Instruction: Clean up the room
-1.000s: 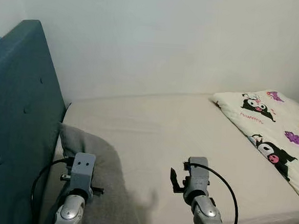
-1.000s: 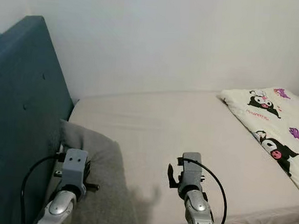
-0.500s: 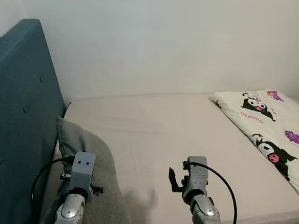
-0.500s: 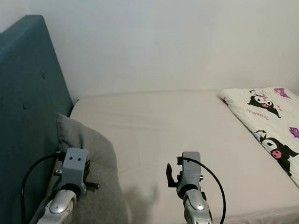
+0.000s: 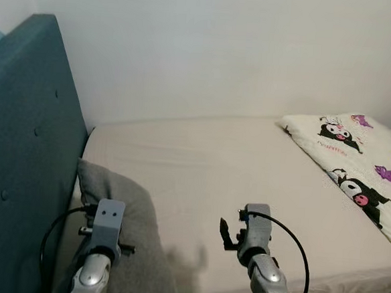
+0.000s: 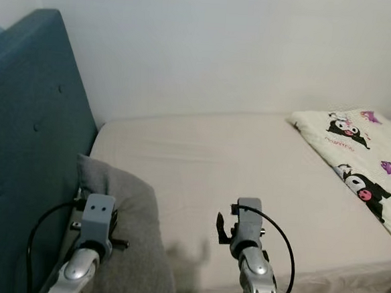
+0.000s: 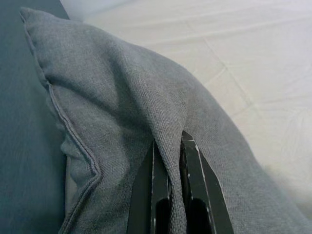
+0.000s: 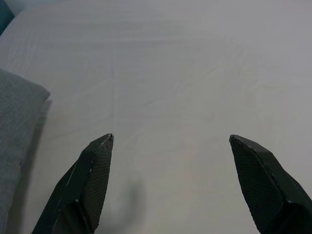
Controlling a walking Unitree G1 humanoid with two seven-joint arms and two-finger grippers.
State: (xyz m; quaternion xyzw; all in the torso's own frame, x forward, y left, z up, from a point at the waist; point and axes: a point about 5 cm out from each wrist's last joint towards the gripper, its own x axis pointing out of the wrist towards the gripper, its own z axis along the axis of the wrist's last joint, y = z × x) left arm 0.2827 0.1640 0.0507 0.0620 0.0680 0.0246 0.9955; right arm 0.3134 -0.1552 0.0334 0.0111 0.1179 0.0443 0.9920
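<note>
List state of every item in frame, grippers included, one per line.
Grey fabric pillow: pinched in a fold, held up at the head of the bed near the headboard.
Left gripper: shut on the pillow's fabric.
Right gripper: open, hovering over bare sheet, holding nothing.
Beige bed sheet: spread flat, lightly creased.
White cartoon-print duvet: lying on the right side of the bed.
Teal tufted headboard: upright, on the left.

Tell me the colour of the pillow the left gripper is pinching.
Grey woven fabric. The pillow shows best in the left wrist view, pinched by the left gripper.
</note>
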